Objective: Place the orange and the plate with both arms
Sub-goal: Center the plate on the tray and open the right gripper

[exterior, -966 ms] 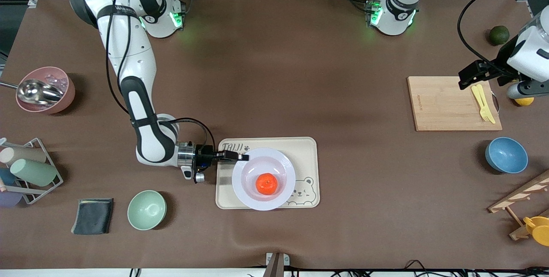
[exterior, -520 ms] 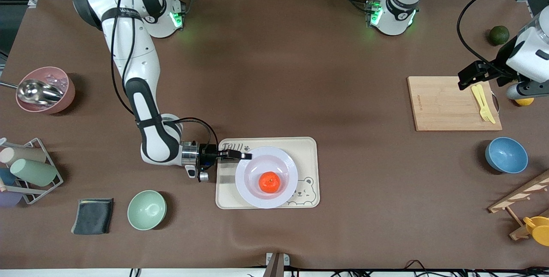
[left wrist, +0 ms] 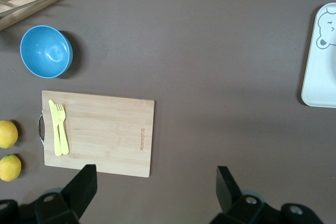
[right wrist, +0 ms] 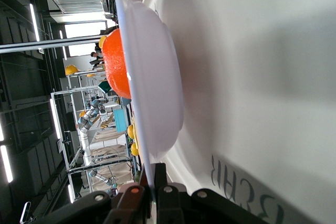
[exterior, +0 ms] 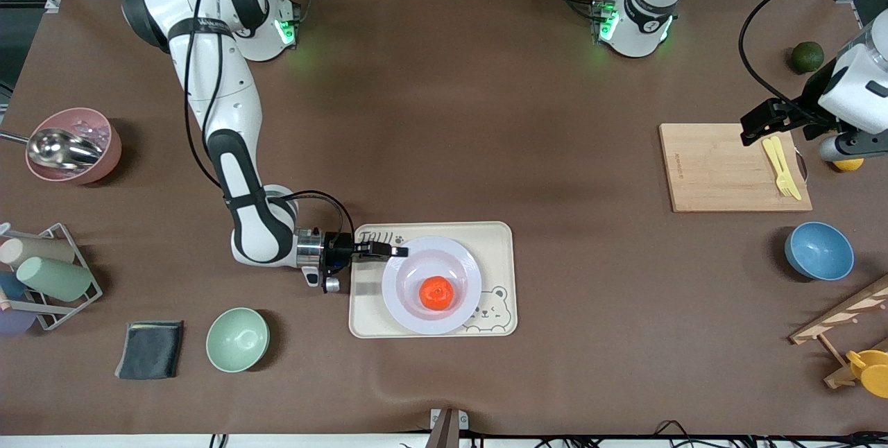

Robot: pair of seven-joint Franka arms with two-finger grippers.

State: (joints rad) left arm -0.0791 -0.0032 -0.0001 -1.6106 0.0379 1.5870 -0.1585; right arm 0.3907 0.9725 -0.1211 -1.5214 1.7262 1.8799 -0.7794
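The orange (exterior: 437, 293) lies in the middle of the pale lavender-white plate (exterior: 409, 306). The plate is over the cream bear-printed tray (exterior: 499, 240), at the front camera's side of the table's middle. My right gripper (exterior: 397, 251) is shut on the plate's rim at the edge toward the right arm's end. In the right wrist view the rim (right wrist: 137, 129) runs edge-on between the fingers, with the orange (right wrist: 114, 66) above it. My left gripper (exterior: 756, 127) is open and empty, up in the air over the wooden cutting board (exterior: 728, 167); the left arm waits.
A yellow fork (exterior: 781, 166) lies on the cutting board. A blue bowl (exterior: 818, 250), a dark green fruit (exterior: 807, 57) and lemons (left wrist: 9, 150) are at the left arm's end. A pale green bowl (exterior: 237, 339), a dark cloth (exterior: 149, 349), a cup rack (exterior: 41, 278) and a pink bowl with a scoop (exterior: 69, 146) are at the right arm's end.
My right gripper has carried the plate with the orange a little toward the left arm's end, farther over the tray. The left arm has not moved.
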